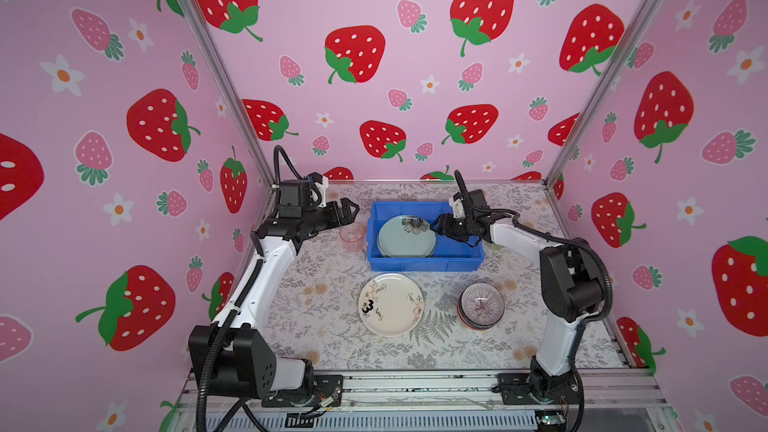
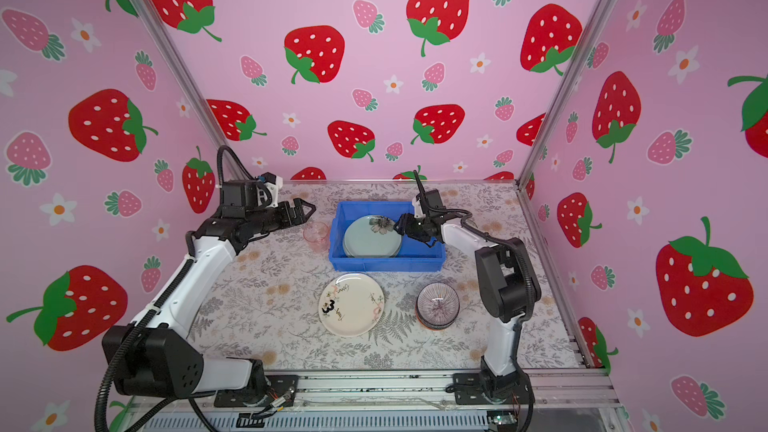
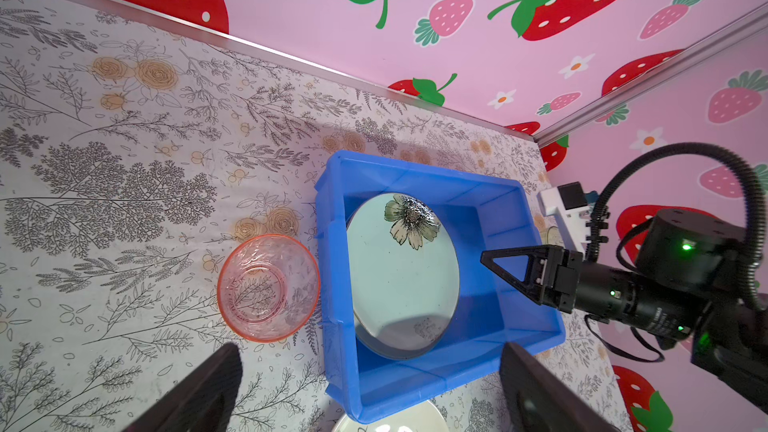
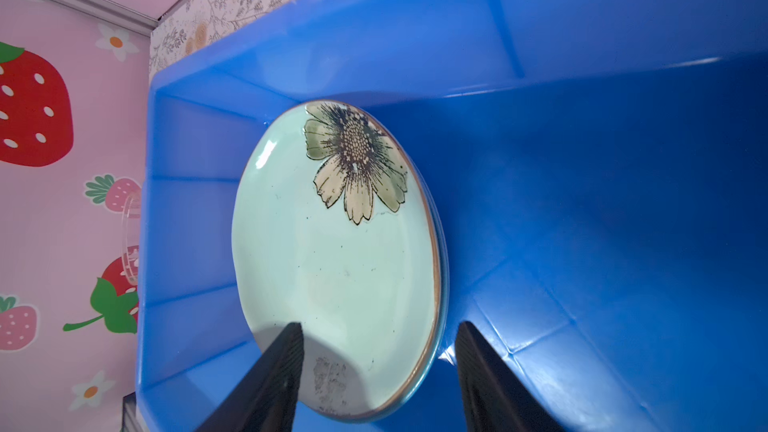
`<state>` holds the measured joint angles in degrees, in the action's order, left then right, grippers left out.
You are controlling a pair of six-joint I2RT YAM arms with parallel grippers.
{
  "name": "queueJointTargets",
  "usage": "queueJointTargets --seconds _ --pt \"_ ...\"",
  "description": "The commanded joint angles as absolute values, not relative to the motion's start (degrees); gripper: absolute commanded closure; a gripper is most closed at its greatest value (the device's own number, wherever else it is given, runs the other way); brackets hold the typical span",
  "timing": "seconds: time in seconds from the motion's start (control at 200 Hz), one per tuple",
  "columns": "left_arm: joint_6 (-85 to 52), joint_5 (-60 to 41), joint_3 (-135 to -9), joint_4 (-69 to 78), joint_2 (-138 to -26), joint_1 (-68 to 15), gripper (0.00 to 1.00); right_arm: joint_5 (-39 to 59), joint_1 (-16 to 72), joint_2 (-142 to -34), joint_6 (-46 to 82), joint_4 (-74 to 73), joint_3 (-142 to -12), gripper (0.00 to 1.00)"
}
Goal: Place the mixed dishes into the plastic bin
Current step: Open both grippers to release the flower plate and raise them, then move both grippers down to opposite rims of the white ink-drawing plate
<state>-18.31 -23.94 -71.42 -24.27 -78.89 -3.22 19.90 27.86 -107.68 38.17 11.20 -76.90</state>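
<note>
The blue plastic bin (image 1: 424, 264) (image 2: 386, 264) (image 3: 330, 276) (image 4: 582, 201) stands at the back of the table. Inside it a pale green flowered plate (image 1: 405, 238) (image 2: 370, 238) (image 3: 403, 280) (image 4: 332, 263) lies tilted on another plate, of which only the edge shows. My right gripper (image 1: 436, 226) (image 2: 400, 224) (image 4: 380, 326) is open inside the bin, one finger over the plate's face and one outside its rim, gripping nothing. My left gripper (image 1: 351, 211) (image 2: 305, 209) (image 3: 370, 349) hangs open and empty left of the bin, above a pink tumbler (image 1: 352, 236) (image 2: 316, 236) (image 3: 268, 286).
A cream plate with a black "3" (image 1: 390, 304) (image 2: 352, 304) lies in front of the bin. To its right sits a stack of small bowls topped by a purple-striped one (image 1: 481, 305) (image 2: 437, 304). Strawberry-print walls close in the table on three sides.
</note>
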Motion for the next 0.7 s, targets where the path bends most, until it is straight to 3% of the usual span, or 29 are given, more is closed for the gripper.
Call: queueJointTargets --seconds 0.0,0.24,0.255,0.27,0.285,0.695 --pt "-18.79 -23.55 -70.62 -23.78 -78.04 -2.91 0.01 15.77 29.64 -103.63 34.65 16.03 -78.84 0.37" --pt "-21.29 -18.82 -69.92 -23.85 -78.16 -2.9 0.01 12.87 32.61 -97.43 30.9 19.69 -77.7 0.27" --pt "-21.53 -18.09 -69.77 -23.83 -77.99 -2.86 0.01 13.01 32.86 -97.26 30.28 20.32 -77.84 0.22" --pt "-21.74 -17.31 -69.71 -23.9 -77.84 -2.89 0.01 13.14 33.06 -97.15 29.66 20.92 -78.09 0.04" --pt "-22.08 -16.75 -69.62 -23.95 -77.65 -2.86 0.01 13.18 33.2 -96.97 29.14 21.7 -78.35 0.0" --pt "-27.64 -18.22 -68.57 -24.61 -75.49 -2.88 0.0 9.99 41.91 -90.61 26.52 31.97 -79.3 0.01"
